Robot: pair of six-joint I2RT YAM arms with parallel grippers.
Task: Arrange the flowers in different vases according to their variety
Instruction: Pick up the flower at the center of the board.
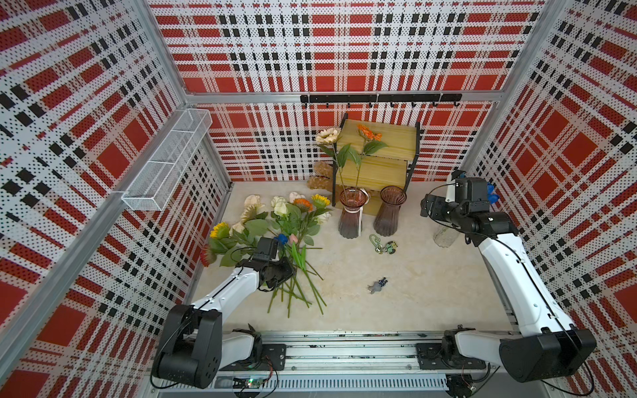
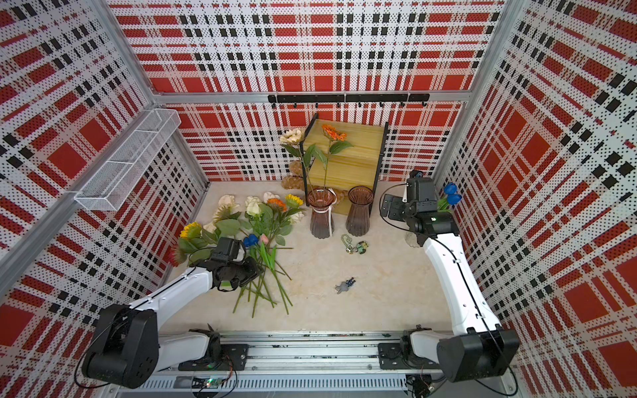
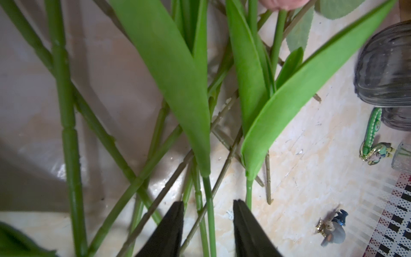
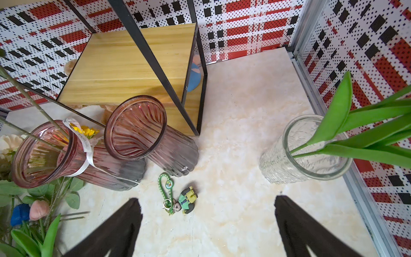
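Fingers of your left gripper stand partly apart astride a tulip stem in the loose flower pile on the table's left side, while your right gripper gapes wide and empty near the clear glass vase holding blue tulips, with a cream flower and an orange flower standing in the pinkish ribbed vase.

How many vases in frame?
3. Pinkish ribbed vase in front of the wooden shelf, holding a cream flower and an orange flower; brownish ribbed vase beside it, empty; clear glass vase near the right wall, holding tulip leaves. None appears hidden.
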